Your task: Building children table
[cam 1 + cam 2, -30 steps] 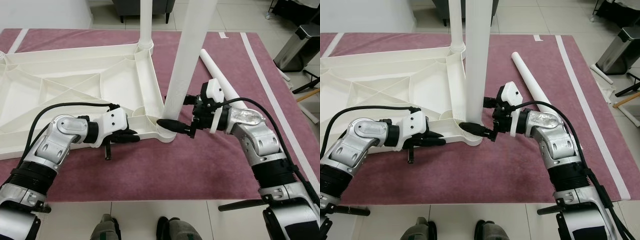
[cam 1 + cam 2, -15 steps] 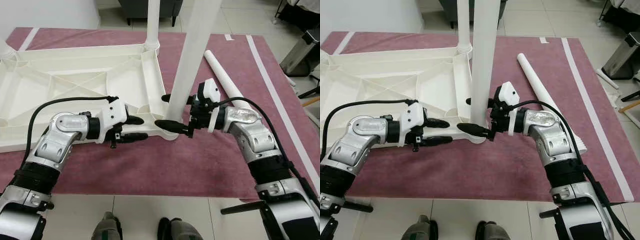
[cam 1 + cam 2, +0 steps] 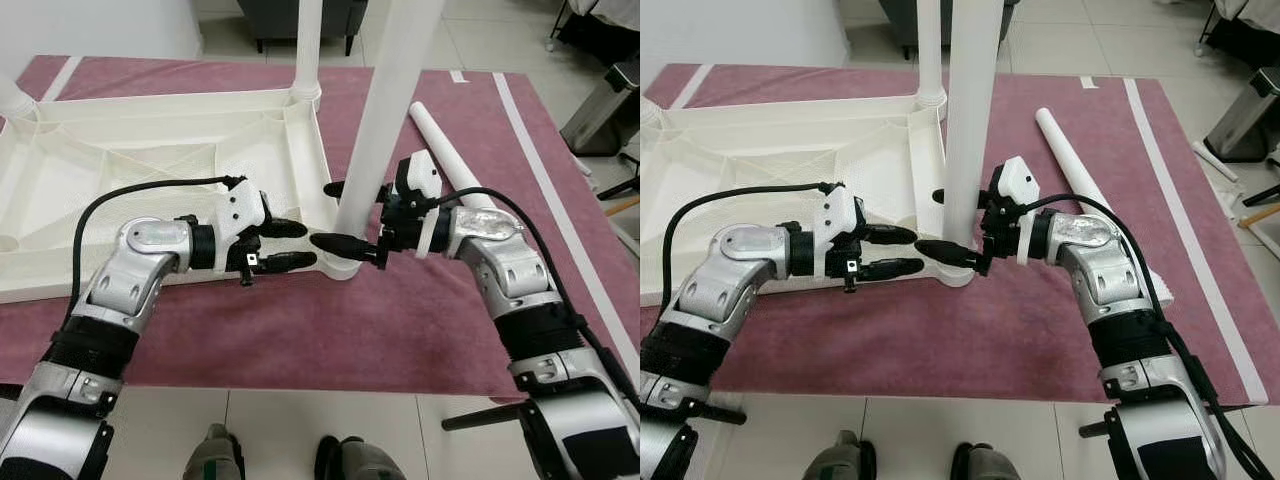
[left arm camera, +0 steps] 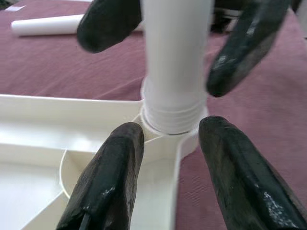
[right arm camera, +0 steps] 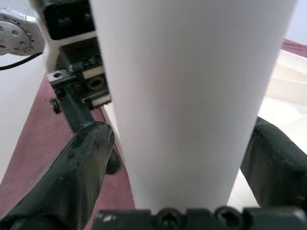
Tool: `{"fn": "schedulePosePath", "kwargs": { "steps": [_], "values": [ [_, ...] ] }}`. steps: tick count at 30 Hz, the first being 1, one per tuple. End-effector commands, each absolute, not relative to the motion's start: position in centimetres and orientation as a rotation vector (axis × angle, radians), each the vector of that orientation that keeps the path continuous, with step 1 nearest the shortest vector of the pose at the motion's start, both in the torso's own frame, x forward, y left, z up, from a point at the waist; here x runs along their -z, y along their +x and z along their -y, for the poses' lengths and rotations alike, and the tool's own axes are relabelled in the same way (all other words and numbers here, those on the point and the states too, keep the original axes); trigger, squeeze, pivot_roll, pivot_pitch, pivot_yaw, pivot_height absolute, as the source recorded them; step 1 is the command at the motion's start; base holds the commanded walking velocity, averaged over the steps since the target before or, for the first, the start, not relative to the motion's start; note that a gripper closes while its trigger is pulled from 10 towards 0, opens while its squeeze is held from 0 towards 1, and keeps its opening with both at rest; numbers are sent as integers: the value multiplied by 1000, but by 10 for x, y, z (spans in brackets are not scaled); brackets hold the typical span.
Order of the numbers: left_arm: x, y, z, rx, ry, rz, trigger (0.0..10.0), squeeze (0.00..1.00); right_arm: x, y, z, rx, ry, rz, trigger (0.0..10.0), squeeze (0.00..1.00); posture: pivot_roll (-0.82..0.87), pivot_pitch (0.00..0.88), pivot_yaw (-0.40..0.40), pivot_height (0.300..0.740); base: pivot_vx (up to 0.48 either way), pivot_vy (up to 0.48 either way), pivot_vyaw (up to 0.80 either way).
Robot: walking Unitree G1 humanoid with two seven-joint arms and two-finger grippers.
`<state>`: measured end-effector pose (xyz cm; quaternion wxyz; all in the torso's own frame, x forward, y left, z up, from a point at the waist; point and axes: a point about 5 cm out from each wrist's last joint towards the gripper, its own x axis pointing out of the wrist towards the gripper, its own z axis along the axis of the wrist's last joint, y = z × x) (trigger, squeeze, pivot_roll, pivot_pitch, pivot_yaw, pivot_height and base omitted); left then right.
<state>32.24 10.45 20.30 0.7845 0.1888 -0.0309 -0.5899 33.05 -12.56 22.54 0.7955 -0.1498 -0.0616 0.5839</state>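
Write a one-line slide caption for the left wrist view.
Open left gripper faces the white table leg seated in the tabletop's corner socket.

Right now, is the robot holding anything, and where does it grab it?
Yes. The right gripper holds the upright white leg low down, just above the corner socket of the tabletop. The left gripper, fingers open, sits at that corner and holds nothing.
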Motion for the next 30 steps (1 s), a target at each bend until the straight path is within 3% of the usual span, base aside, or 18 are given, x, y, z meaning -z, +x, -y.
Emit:
{"fn": "schedulePosePath", "kwargs": {
  "steps": [1,20,30],
  "values": [
    [-202,329,-103,1154,377,78,10000,0,-223,330,125,-1266,-337,129,10000,0,110,171,19,740,0,0,0],
    [-171,315,-115,1193,337,5,10000,0,-229,335,129,-1263,-367,129,10000,0,91,171,-9,740,0,0,0],
    [-168,316,-112,1191,306,74,10000,0,-230,335,131,-1270,-370,127,10000,0,68,160,-31,740,0,0,0]
  ]
}}
